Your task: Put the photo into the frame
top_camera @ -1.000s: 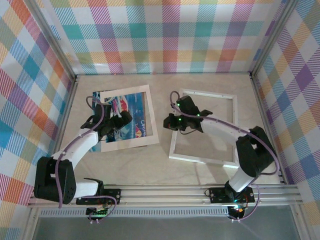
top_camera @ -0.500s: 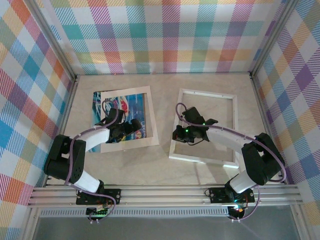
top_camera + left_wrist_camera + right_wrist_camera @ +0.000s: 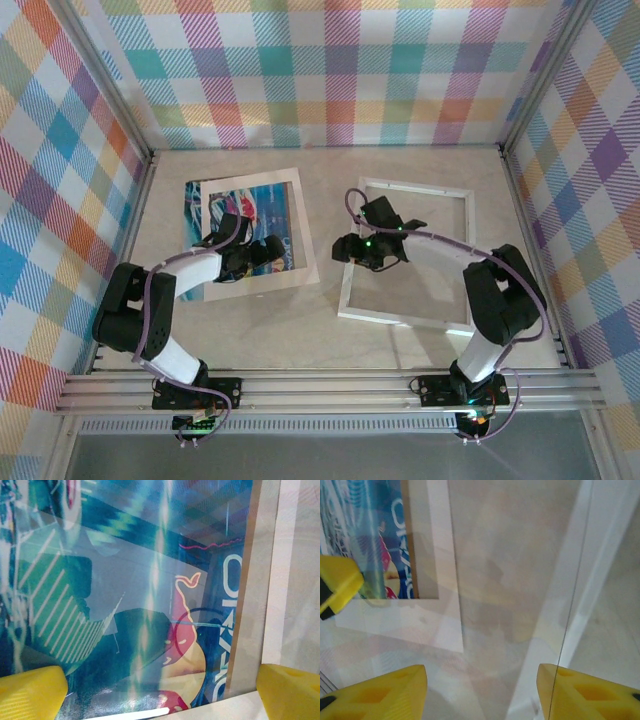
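The photo lies under a mat on the tabletop, just below the left end effector, fingers apart. The right end effector, also apart, hovers over the frame's left edge.

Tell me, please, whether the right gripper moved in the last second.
Yes. The right gripper dipped toward the near rail of the frame, then swung back to its left rail, where it began.

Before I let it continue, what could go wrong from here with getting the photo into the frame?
The paper mat lies on the photo, so the open left hand may drag both. The right hand sits at the edge of the frame, near the left one; they could collide.
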Controlling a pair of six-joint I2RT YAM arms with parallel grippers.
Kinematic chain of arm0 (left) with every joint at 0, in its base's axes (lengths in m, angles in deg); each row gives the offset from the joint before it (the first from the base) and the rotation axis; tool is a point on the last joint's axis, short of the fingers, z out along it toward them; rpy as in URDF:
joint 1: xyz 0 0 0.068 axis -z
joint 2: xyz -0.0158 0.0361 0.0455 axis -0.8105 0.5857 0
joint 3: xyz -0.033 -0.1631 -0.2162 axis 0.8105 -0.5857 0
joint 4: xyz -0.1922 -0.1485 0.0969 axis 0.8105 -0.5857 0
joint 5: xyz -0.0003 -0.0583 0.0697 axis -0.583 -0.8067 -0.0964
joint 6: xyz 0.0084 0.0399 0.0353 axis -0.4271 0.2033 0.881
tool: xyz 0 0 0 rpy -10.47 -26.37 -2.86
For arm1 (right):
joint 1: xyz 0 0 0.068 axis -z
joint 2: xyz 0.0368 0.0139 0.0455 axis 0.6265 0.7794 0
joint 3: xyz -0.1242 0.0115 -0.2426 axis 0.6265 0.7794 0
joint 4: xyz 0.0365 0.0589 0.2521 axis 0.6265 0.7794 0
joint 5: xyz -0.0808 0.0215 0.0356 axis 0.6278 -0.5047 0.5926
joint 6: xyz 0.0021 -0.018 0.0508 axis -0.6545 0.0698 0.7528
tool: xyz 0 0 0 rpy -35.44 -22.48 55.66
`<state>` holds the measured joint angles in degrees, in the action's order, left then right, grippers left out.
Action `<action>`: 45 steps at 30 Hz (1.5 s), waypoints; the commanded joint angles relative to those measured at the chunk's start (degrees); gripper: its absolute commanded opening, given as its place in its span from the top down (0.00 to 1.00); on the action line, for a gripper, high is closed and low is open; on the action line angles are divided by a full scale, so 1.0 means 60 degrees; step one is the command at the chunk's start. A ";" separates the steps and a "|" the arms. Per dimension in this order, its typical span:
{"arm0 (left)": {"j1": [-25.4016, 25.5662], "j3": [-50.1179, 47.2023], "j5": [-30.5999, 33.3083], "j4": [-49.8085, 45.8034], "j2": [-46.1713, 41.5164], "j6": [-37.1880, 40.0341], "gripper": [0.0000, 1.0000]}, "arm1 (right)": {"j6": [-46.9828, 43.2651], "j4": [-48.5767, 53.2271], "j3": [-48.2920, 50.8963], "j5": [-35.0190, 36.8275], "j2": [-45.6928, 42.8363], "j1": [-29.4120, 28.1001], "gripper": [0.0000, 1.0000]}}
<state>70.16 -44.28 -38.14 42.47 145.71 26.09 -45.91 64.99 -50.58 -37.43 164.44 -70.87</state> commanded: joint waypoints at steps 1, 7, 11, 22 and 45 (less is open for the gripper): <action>0.0042 -0.0388 0.0199 -0.1035 0.0766 0.0468 0.00 | -0.0634 -0.0017 -0.0633 -0.0395 0.0526 0.0139 0.39; 0.0042 -0.0355 0.0140 -0.1065 0.0849 0.0594 0.00 | -0.0853 -0.0041 -0.1493 -0.1095 0.1486 0.0511 0.39; 0.0043 -0.0317 0.0096 -0.1093 0.0915 0.0683 0.00 | -0.0918 0.0527 -0.2192 -0.1390 0.2097 0.0650 0.38; 0.0047 -0.0238 0.0008 -0.1108 0.0946 0.0794 0.00 | -0.0338 0.1435 -0.2240 -0.1157 0.1953 0.0717 0.54; 0.0241 0.0570 0.0055 -0.2027 -0.0969 0.0405 0.00 | 0.0768 0.0684 0.2461 0.0087 -0.3392 0.0673 1.00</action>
<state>71.27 -41.59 -38.19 32.59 141.60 29.18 -42.89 70.02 -37.53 -37.33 143.57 -66.87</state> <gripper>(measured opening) 0.996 0.065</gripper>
